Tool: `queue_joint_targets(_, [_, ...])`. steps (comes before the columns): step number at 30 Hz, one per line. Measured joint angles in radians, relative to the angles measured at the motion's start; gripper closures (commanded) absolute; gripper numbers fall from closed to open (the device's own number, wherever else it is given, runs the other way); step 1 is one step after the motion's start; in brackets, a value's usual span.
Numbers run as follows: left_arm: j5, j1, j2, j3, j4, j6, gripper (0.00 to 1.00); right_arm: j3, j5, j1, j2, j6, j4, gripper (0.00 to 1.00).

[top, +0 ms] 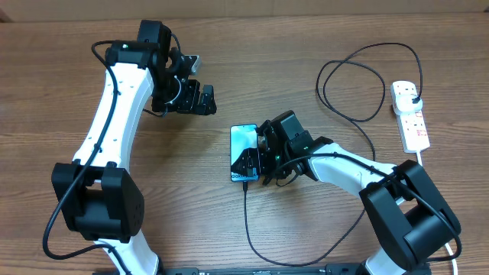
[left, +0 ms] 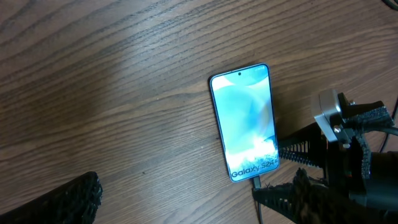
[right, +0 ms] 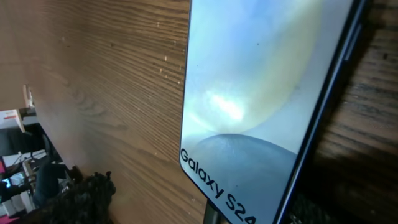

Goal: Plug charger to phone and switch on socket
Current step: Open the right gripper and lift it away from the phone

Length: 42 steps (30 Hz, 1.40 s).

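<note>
The phone (top: 243,149) lies flat on the table (top: 69,46), screen up and lit. Its "Galaxy S24" end is turned toward the robot, so the port meets the incoming cable. The charger (top: 247,218) runs up from the near side, and its connector tip (left: 256,182) sits at that bottom edge, seemingly seated. The right pincer (top: 254,169) hangs low over the phone's lower corner with its fingers spread, gripping nothing. That spot suits steadying the phone or pressing the tip home. The left pincer (top: 200,99) hovers well apart, also open and empty, out of the way while its camera looks down on the phone. The cable's far end loops over to the socket (top: 412,126), where the white plug (top: 413,96) sits in the end outlet. I judge that the switch is what remains, though I cannot read whether it is on
</note>
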Motion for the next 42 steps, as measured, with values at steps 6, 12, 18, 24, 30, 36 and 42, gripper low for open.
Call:
queue_joint_targets(6, [0.000,0.000,0.000,0.000,0.000,0.000,0.01,0.003,-0.006,0.000,-0.003,0.002,0.000,0.06])
queue_joint_targets(12, [0.000,0.000,0.000,0.000,0.000,0.000,0.00,0.003,-0.007,0.000,-0.005,0.002,0.001,0.02])
queue_joint_targets(18, [0.000,0.000,0.000,0.000,0.000,0.000,0.00,0.006,-0.008,0.000,-0.006,0.002,0.000,0.00])
queue_joint_targets(24, [0.000,0.000,0.000,0.000,0.000,0.000,0.00,0.006,-0.008,0.000,-0.006,0.002,0.000,0.00])
queue_joint_targets(30, [0.000,0.000,0.000,0.000,0.000,0.000,0.00,0.006,-0.007,0.000,-0.007,0.002,0.000,0.00])
queue_joint_targets(36, [0.000,0.000,0.000,0.000,0.000,0.000,0.01,0.008,0.026,0.000,-0.010,0.040,0.000,0.00])
queue_joint_targets(42, [0.000,0.000,0.000,0.000,0.000,0.000,0.00,0.009,0.050,0.001,-0.013,0.065,0.002,0.00])
